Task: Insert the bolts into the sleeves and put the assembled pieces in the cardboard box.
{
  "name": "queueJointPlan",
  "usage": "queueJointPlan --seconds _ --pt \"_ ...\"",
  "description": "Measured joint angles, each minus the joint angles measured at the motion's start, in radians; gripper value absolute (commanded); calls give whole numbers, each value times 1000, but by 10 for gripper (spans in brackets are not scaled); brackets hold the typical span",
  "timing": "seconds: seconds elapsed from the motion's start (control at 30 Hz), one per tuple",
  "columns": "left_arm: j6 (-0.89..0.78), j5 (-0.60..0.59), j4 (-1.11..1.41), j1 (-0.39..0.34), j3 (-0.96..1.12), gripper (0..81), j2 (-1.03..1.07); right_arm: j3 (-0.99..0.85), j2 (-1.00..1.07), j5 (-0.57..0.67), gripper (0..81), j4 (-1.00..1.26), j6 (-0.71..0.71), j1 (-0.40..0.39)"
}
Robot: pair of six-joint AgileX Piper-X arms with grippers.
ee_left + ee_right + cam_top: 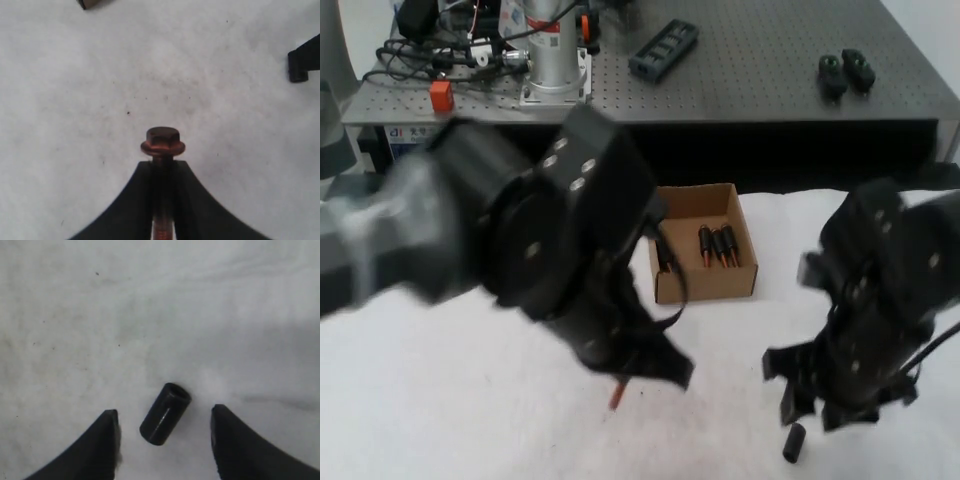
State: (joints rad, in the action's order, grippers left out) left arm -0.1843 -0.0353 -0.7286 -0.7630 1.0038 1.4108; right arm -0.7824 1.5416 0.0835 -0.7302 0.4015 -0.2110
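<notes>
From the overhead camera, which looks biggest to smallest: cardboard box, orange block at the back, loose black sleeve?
1. cardboard box
2. orange block and black sleeve: about alike; the block lies farther from the camera, so I won't rank them.

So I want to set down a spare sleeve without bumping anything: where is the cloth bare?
Bare white cloth lies at the near left, beside the left gripper shut on its copper bolt, and in front of the brown cardboard box, between the two arms. Crowded: around the black cylindrical sleeve inside the open right gripper.
</notes>
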Motion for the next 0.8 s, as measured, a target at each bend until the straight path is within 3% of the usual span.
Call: queueJointPlan --seconds 0.3,0.4,0.7,0.8 --pt "-15 0 -6 0 -131 6 -141 0 74 -60 382 38 45 -33" --pt "-14 0 -8 0 -143 6 -164 0 79 -68 315 50 47 -33" --pt "-14 0 -7 0 -145 6 -170 0 84 -89 11 48 48 -35" --pt "-20 -10 10 0 -149 6 -179 0 84 -89 40 48 48 -35"
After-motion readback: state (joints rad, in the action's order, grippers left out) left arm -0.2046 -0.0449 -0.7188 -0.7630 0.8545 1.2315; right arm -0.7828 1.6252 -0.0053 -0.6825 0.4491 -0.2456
